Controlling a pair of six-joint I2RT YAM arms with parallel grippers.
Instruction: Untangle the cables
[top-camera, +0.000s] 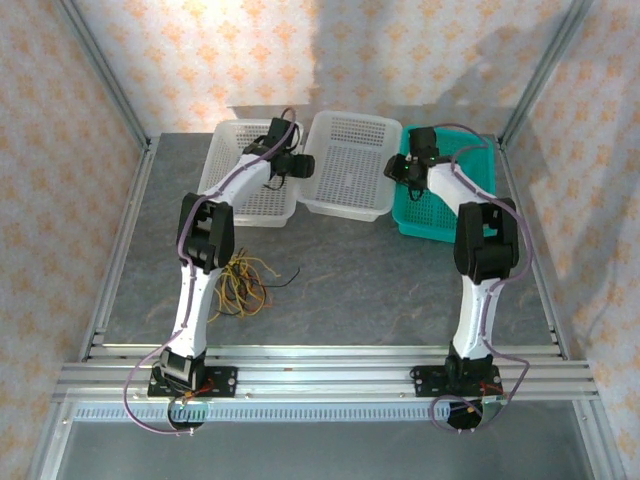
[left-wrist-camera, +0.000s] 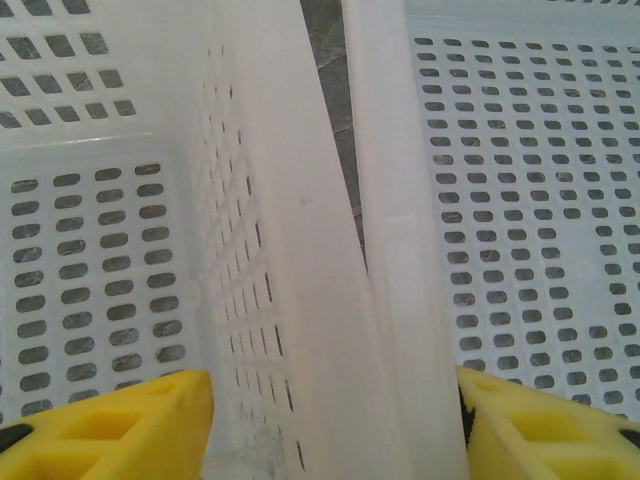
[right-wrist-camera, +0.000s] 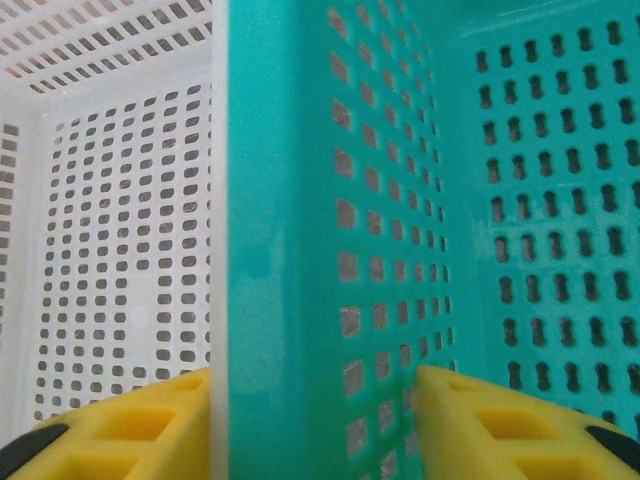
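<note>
- The cables (top-camera: 243, 283) lie in one loose knot on the grey surface (top-camera: 380, 290), on the near left, right beside the lower link of the left arm and partly tucked under it.
- Mostly yellow strands show in the knot, with some reddish-brown ones, and one black end trails out to the right. From up here I cannot make out any strand lying free of the rest.
- Both arms reach to the far side, well apart from the knot.
- The left hand (left-wrist-camera: 332, 400) sits over the gap between the left white basket (top-camera: 225, 160) and the middle white basket (top-camera: 350, 170). One yellow finger is inside each, with the two neighbouring walls between them. It carries no cable. Whether it pinches the walls or merely straddles them, I cannot tell.
- The right hand (right-wrist-camera: 312, 400) straddles the left wall of the teal basket (top-camera: 475, 170), one finger on the white basket's side and one inside the teal one. The fingers sit close against the plastic, but I cannot tell whether it is clenched or let go. There is no cable here either.
- The basket floors I can see hold no cable.
- To my eye the untangling proper is all ahead: every strand has yet to be pulled out of the knot and laid apart.
</note>
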